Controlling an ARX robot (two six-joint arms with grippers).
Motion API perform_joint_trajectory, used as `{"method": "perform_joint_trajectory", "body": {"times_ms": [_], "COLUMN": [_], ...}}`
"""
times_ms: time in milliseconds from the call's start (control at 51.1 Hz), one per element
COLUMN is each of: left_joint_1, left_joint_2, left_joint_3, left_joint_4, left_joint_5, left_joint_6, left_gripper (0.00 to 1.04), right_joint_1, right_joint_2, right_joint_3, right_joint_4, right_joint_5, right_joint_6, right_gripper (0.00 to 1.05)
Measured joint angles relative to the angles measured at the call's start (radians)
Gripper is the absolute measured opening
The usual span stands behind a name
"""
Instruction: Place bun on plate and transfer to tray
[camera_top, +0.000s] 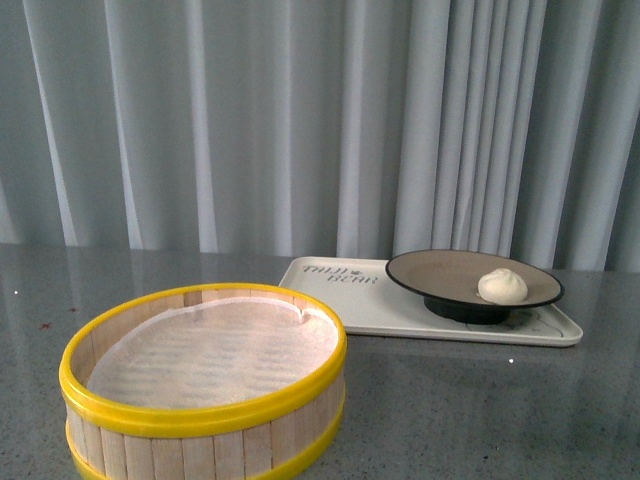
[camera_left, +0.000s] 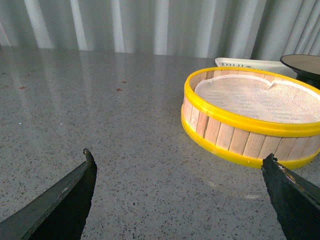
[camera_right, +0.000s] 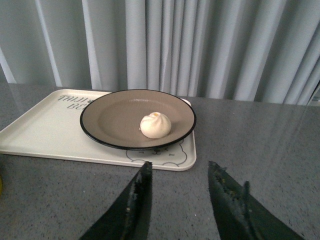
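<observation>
A: Front view, log positions. Where is the bun (camera_top: 502, 285)?

B: On the plate (camera_top: 440, 272), toward the plate's 3 o'clock side, resting on the beige inside. Pleated top faces up.

A: And the plate?

B: Standing on the tray (camera_top: 380, 310), over the tray's right half. Grey lettering shows on the tray's bare left end. The tray lies on the grey speckled table (camera_top: 480, 410), at about 2 o'clock from the steamer basket (camera_top: 200, 415).

A: Basket contents?

B: A white liner (camera_top: 210, 355) only; yellow rim, wooden slat wall. It sits nearest the camera, close to the tray.

A: Left end effector (camera_left: 177, 180)?

B: Left wrist view: both dark fingertips (camera_left: 75, 192) spread wide, released, nothing between them, only bare table. The basket is near, beyond the one tip.

A: Right end effector (camera_right: 177, 192)?

B: Right wrist view: fingers (camera_right: 137, 200) parted, released, empty, over the table just short of the tray's near edge. Plate and bun lie straight ahead of it. A bear-face drawing (camera_right: 157, 155) shows on the tray below the plate rim.

A: Backdrop?

B: Pale pleated curtain (camera_top: 300, 120) behind the table.
</observation>
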Motion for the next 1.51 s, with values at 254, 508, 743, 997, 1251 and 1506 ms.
{"method": "perform_joint_trajectory", "body": {"times_ms": [254,508,743,997,1251,1506], "left_joint_1": [0.000,0.000,0.000,0.000,0.000,0.000], "left_joint_2": [0.000,0.000,0.000,0.000,0.000,0.000], "left_joint_3": [0.000,0.000,0.000,0.000,0.000,0.000], "left_joint_4": [0.000,0.000,0.000,0.000,0.000,0.000], "left_joint_5": [0.000,0.000,0.000,0.000,0.000,0.000], "left_joint_6": [0.000,0.000,0.000,0.000,0.000,0.000], "left_gripper": [0.98,0.98,0.98,0.98,0.98,0.98], "right_joint_1": [-0.029,-0.098,-0.098,-0.098,-0.098,-0.098], "right_joint_2": [-0.126,-0.266,-0.410,-0.582,-0.721,-0.858], "right_joint_3": [-0.182,-0.310,-0.393,-0.447,-0.488,-0.489], "right_joint_4": [0.040,0.034,-0.031,-0.146,-0.231,-0.363], "right_joint_5": [-0.030,-0.094,-0.097,-0.097,-0.097,-0.097], "right_joint_6": [0.018,0.021,0.022,0.022,0.023,0.023], "right_gripper": [0.02,0.02,0.02,0.02,0.02,0.02]}}
